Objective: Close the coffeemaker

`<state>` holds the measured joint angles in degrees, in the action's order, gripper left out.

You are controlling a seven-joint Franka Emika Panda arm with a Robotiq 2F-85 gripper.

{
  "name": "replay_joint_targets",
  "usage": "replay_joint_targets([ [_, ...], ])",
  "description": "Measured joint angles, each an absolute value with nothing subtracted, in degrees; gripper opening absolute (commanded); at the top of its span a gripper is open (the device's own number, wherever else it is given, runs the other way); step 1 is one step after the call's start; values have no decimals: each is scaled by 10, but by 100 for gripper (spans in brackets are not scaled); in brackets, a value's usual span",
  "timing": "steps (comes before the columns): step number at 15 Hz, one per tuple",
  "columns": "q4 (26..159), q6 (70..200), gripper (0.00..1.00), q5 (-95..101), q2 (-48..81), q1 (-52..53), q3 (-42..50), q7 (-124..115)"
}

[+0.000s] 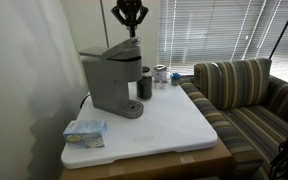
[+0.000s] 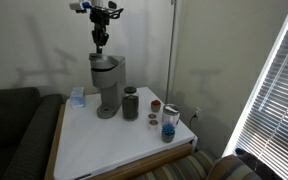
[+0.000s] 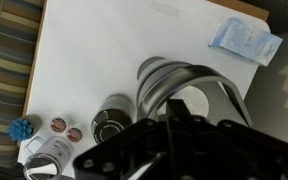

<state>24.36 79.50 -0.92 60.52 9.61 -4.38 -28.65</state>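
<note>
The coffeemaker (image 1: 112,80) stands near the back edge of the white table (image 1: 174,125) (a dark cup (image 1: 145,86) just beside it). The gripper (image 1: 131,36) hangs right above its lid, fingers pinched together, holding nothing.

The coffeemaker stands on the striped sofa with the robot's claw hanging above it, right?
Not the sofa: the coffeemaker stands on the white table, as an exterior view shows. The gripper does hang above it.

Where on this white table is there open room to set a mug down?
Free: the wide bare tabletop between the coffeemaker, the blue packet and the striped sofa. Crowded: the window-side strip beside the coffeemaker, with the dark cup and jars.
</note>
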Motion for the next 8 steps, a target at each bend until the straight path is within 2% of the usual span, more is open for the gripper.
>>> replay_joint_targets([
  [8,248,769,0,-20,625,95,-43,-289],
])
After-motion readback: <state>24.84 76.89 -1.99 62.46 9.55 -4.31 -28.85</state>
